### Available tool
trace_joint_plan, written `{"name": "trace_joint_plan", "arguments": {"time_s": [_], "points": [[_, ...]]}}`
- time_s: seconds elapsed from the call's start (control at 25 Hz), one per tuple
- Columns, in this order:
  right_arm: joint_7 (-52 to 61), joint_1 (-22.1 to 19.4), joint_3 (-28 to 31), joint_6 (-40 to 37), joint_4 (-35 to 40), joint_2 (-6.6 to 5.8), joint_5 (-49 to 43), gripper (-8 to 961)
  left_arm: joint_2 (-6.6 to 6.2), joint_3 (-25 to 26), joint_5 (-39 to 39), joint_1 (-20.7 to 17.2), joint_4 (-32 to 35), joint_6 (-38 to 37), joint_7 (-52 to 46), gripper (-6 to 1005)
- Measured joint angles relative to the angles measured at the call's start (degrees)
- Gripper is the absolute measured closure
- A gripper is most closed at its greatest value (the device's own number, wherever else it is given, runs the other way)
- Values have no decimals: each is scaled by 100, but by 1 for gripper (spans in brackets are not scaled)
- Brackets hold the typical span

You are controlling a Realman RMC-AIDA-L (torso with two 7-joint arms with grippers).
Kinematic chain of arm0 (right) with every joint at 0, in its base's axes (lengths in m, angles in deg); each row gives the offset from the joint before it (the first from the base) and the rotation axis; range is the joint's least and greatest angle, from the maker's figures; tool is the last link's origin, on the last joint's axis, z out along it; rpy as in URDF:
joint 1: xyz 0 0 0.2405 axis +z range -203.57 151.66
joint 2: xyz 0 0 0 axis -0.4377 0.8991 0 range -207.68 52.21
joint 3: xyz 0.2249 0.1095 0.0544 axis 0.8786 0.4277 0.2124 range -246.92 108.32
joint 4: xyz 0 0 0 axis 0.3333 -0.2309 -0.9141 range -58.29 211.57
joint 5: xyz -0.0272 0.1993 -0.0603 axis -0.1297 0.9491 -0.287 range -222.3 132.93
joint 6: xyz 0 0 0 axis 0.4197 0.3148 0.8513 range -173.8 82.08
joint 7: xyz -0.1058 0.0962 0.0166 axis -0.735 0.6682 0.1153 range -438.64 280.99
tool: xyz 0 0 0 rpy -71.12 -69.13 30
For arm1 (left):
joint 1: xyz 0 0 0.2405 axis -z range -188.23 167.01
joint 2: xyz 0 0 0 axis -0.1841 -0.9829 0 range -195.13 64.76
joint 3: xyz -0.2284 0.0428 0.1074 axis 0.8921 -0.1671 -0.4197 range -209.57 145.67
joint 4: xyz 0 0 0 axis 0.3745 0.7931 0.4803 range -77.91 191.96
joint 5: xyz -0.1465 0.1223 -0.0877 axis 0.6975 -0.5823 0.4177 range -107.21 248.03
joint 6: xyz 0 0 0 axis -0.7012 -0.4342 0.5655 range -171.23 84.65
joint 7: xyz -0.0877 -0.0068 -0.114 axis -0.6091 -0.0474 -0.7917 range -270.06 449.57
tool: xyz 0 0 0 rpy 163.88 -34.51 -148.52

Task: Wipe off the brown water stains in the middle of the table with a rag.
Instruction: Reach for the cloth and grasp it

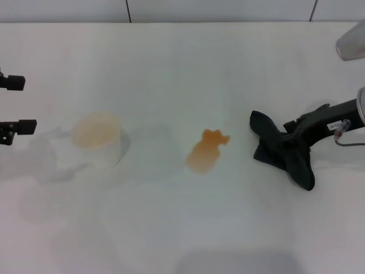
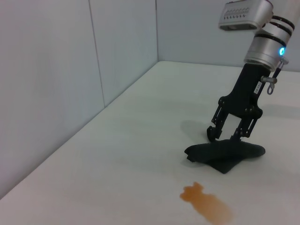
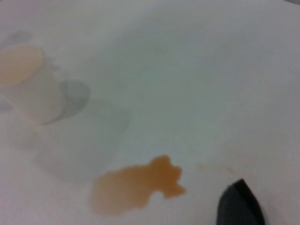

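The brown water stains lie as one orange-brown blotch in the middle of the white table. They also show in the left wrist view and the right wrist view. The dark rag lies crumpled on the table to the right of the stain. It shows in the left wrist view, and one corner shows in the right wrist view. My right gripper stands over the rag with its fingers apart and their tips at the cloth. My left gripper is open and parked at the far left edge.
A whitish translucent cup with an orange-tinted rim stands left of the stain, also in the right wrist view. Grey wall panels bound the table's far side.
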Motion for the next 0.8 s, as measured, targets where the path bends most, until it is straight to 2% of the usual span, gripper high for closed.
{"name": "trace_joint_plan", "arguments": {"time_s": [0.8], "points": [[1, -6, -247, 325, -248, 3, -193, 403, 63, 0, 1, -6, 3, 22, 19, 135]]}}
